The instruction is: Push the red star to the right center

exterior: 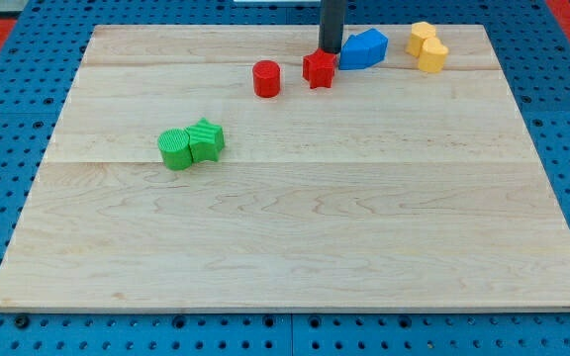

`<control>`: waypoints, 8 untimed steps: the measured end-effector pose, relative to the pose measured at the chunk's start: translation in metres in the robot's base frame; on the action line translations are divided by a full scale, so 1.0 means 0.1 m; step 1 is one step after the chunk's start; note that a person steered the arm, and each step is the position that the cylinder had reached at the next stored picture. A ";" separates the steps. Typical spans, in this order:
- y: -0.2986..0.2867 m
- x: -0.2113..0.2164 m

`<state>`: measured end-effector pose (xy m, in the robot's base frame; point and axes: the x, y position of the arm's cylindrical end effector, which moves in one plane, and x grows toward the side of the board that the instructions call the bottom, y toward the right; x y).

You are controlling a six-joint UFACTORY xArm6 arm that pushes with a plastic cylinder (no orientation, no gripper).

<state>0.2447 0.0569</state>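
Only 1 view, set above and in front of the bench [295, 257], looking down at a slant toward the far edge. Near edge wide along the view's bottom, far edge narrower near the view's top, side edges converging upward. All 4 corners inside the frame, with blue pegboard [8, 119] showing past every edge. Close enough for the bench to nearly fill the frame. Rod entering from the view's top, cut off by the frame above the far edge.

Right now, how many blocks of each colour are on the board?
Red: 2, the red cylinder and the red star, just below my tip
Green: 2
Blue: 2
Yellow: 2
Total: 8
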 end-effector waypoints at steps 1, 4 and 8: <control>-0.10 0.16; -0.38 0.64; -0.63 1.18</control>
<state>0.3626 -0.0064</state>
